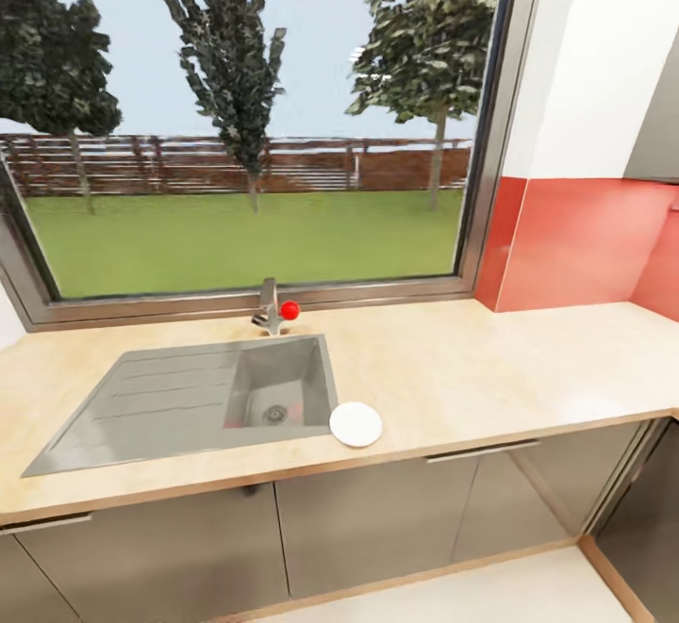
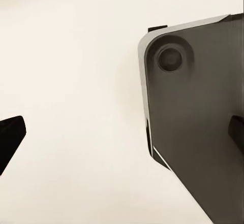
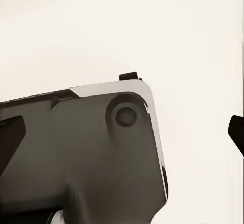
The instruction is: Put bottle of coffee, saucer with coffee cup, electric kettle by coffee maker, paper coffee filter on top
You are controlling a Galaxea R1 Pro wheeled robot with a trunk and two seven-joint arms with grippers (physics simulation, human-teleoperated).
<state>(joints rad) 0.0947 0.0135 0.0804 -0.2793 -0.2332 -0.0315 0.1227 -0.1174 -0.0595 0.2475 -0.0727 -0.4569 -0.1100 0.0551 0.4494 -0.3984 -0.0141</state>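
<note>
Left wrist view: dark fingertip [image 2: 10, 137] at one edge and another dark tip [image 2: 236, 132] at the opposite edge, over pale floor with a grey robot panel [image 2: 198, 122]; the left gripper [image 2: 122, 135] looks spread wide, holding nothing.
Right wrist view: same layout, dark tips at both edges, right gripper [image 3: 122, 132] spread and empty, above a grey robot panel [image 3: 81, 148].
Saucer: small round white plate [image 1: 356, 423] lying flat on the worktop [image 1: 528, 368], near its front edge, just right of the sink basin [image 1: 273, 392].
Sink: grey inset with drainboard to the left; tap with a red knob [image 1: 289, 310] at the far side, under the window [image 1: 245, 114].
Worktop right half: bare wood grain running to the red splashback [image 1: 575, 246].
Handling judgement: saucer is likely light, stiff, brittle and glossy, so slippery; it lies flat, so the rim is the place to pinch, perhaps after sliding it slightly past the worktop edge.
Risk: chipping if dropped into the sink.
</note>
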